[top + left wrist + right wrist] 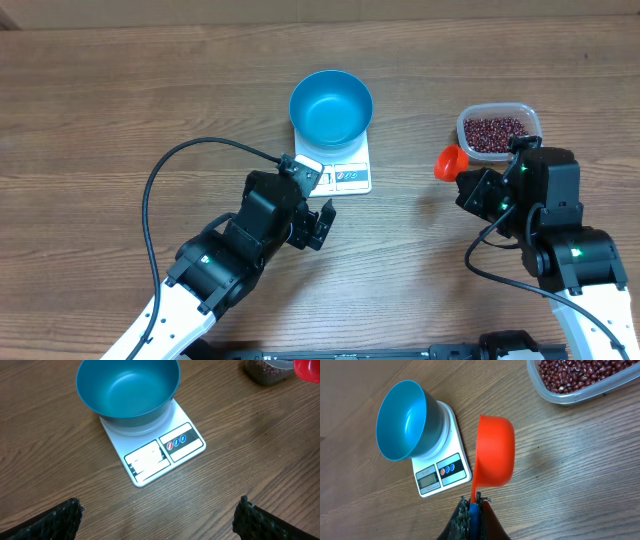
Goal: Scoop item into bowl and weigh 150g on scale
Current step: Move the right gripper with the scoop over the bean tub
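Pinching scoop point(495, 450), right claw point(472, 505) tilted.

brown wood-grain table point(90, 90), evenly lit

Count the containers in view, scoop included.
3. The blue bowl sits on the scale. The clear tub of beans stands to the right. The orange scoop is held by the right gripper beside it. None looks hidden.

Smooth blue plastic bowl point(331, 105) on white plastic scale point(345, 177); beside the scale, glossy orange plastic scoop point(495, 450), clear plastic tub point(570, 399), shiny red beans point(495, 130); matt wood-grain bench point(100, 100) beneath.
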